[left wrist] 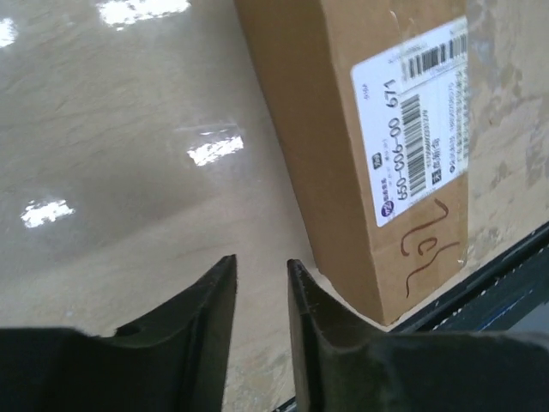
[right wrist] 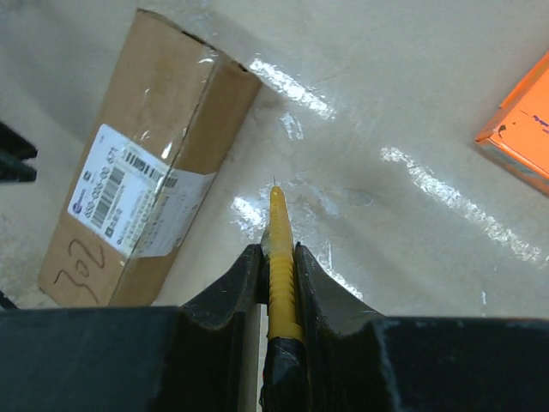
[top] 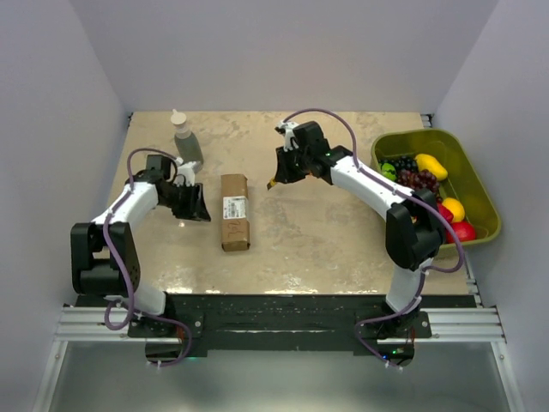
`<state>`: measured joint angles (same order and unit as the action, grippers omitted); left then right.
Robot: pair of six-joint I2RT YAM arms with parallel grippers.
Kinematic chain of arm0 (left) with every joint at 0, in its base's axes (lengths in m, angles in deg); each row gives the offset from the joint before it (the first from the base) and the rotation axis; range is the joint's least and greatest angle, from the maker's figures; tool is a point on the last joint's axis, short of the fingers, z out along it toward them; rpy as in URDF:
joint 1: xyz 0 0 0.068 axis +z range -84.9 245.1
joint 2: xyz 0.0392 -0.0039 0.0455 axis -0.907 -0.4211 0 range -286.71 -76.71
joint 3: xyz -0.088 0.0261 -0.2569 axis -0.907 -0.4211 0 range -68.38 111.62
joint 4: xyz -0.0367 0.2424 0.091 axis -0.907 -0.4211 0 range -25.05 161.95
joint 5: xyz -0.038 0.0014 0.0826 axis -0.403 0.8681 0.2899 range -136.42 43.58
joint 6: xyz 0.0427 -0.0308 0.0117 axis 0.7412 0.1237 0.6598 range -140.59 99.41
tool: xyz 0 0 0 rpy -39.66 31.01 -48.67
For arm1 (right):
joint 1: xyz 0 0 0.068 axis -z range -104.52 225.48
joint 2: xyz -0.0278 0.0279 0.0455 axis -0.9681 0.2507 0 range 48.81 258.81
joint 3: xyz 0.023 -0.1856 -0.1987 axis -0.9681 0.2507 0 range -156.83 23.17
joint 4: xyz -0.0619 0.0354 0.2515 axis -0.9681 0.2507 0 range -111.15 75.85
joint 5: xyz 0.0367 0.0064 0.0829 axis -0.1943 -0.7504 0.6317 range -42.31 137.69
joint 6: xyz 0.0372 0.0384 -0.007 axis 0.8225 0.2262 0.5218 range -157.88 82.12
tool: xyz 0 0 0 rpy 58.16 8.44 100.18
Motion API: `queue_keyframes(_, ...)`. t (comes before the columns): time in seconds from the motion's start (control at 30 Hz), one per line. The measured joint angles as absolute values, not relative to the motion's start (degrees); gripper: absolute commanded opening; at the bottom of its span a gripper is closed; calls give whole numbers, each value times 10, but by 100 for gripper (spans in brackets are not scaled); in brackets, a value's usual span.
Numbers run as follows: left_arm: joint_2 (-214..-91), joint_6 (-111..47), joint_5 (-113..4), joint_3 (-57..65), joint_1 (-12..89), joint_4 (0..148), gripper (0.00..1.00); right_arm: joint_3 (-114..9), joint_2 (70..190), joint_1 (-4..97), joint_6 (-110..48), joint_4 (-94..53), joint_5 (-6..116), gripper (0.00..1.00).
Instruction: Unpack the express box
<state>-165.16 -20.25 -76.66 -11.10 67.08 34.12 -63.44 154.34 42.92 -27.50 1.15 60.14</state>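
The express box [top: 235, 211] lies flat on the table [top: 334, 245] near its centre, flaps closed, label up, long axis running 12 to 6. The left gripper [left wrist: 262, 266] sits just beside it at 9 o'clock, jaws slightly apart and empty. The right gripper [right wrist: 276, 256], at the box's 2 o'clock, pinches a yellow pointed tool [right wrist: 278, 215].

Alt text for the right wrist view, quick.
The right hand clamps a yellow box cutter, tip pointing forward. The taped, labelled express box lies upper left on the table; an orange box peeks in at right.
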Motion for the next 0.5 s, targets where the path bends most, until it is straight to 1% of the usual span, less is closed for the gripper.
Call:
queue_keyframes(0.07,-1646,-192,-776,-119,664,345,67,-640,1554,434,-262,12,591,0)
queue_keyframes(0.1,-1639,-185,-780,-121,663,347,76,-641,1556,436,-256,11,587,0)
queue_keyframes(0.13,-1631,-183,-784,-121,664,350,79,-642,1556,438,-249,12,581,0)
queue_keyframes(0.23,-1592,-197,-802,-122,664,377,81,-645,1549,447,-220,5,566,0)
queue_keyframes(0.3,-1584,-222,-824,-120,664,392,79,-646,1542,453,-204,-1,566,0)
queue_keyframes(0.37,-1597,-247,-846,-120,663,402,77,-647,1537,458,-194,-7,568,0)
queue_keyframes(0.4,-1610,-262,-859,-123,662,409,74,-647,1534,460,-192,-9,570,0)
queue_keyframes(0.5,-1653,-313,-901,-155,659,444,73,-647,1532,463,-193,-13,573,0)
